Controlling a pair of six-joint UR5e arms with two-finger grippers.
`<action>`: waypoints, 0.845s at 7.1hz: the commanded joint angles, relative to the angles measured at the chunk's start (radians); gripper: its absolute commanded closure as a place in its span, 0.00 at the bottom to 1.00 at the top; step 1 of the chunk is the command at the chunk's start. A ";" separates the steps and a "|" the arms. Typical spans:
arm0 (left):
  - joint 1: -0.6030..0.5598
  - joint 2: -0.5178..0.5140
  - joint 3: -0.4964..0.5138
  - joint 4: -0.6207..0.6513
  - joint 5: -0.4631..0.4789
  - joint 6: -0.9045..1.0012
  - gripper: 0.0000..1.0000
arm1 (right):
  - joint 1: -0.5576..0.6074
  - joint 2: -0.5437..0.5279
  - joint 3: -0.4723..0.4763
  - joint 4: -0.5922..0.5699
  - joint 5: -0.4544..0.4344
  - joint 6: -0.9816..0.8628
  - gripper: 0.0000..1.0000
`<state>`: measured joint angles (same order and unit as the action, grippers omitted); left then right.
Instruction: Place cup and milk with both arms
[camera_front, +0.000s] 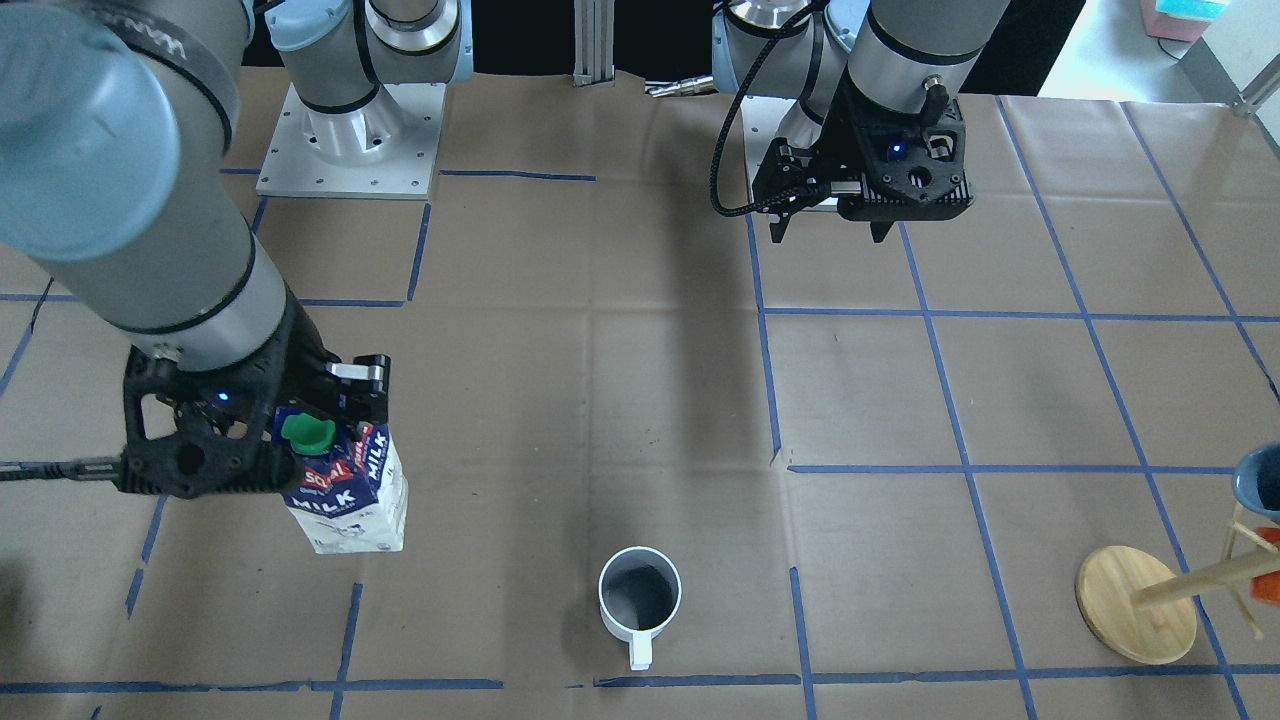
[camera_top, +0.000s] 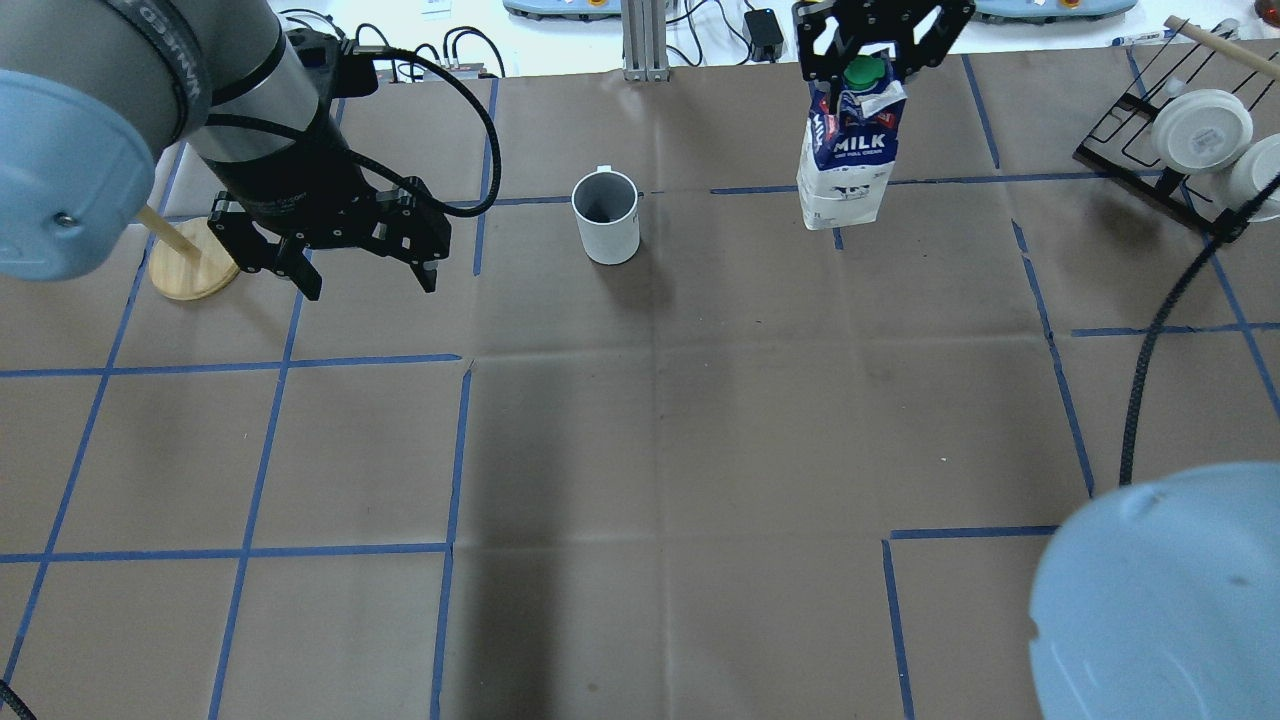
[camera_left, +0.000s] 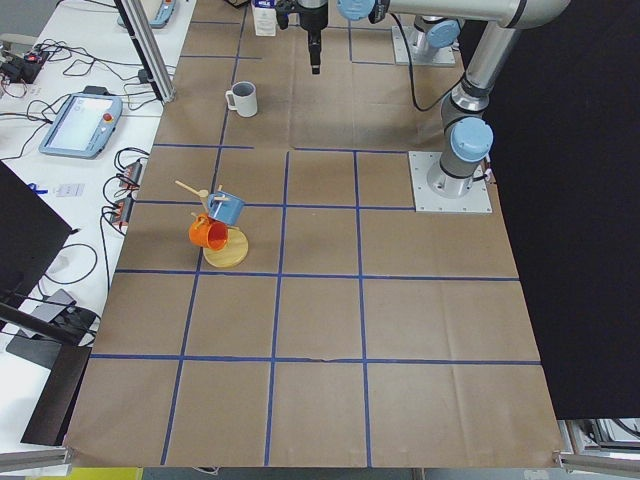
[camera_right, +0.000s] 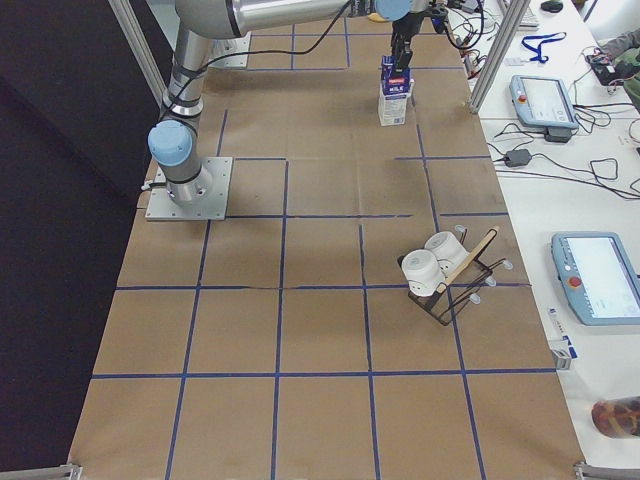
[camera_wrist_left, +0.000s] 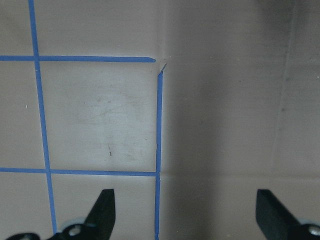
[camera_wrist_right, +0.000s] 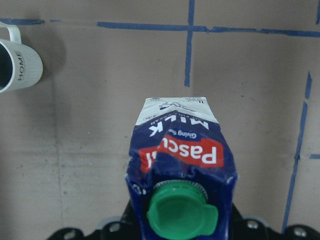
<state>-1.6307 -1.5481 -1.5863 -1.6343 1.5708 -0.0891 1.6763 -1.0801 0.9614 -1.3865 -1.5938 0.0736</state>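
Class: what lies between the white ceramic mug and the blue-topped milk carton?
Only bare brown paper with a short blue tape line separates the white ceramic mug from the blue-topped milk carton, as the overhead view shows.

Cup (camera_left: 243, 99) upright on table (camera_left: 320, 320)

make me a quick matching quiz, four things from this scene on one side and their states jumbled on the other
Things:
1. milk carton
2. white mug
3. left gripper
4. wooden mug tree

States:
A. open, holding nothing
B. gripped at its top by the right gripper
C. upright on the table, nothing gripping it
D. carries a blue cup and an orange cup

Pairs: 1-B, 2-C, 3-A, 4-D
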 joint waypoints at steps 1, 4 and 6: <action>0.000 0.005 -0.006 0.001 0.000 -0.001 0.01 | 0.071 0.162 -0.181 0.023 0.046 0.121 0.44; 0.000 0.005 -0.006 0.001 -0.002 -0.001 0.01 | 0.111 0.273 -0.299 0.041 0.055 0.193 0.44; 0.002 0.005 -0.006 0.001 -0.002 -0.001 0.01 | 0.118 0.327 -0.345 0.044 0.057 0.207 0.43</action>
<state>-1.6296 -1.5433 -1.5922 -1.6337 1.5693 -0.0905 1.7883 -0.7890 0.6463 -1.3450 -1.5388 0.2675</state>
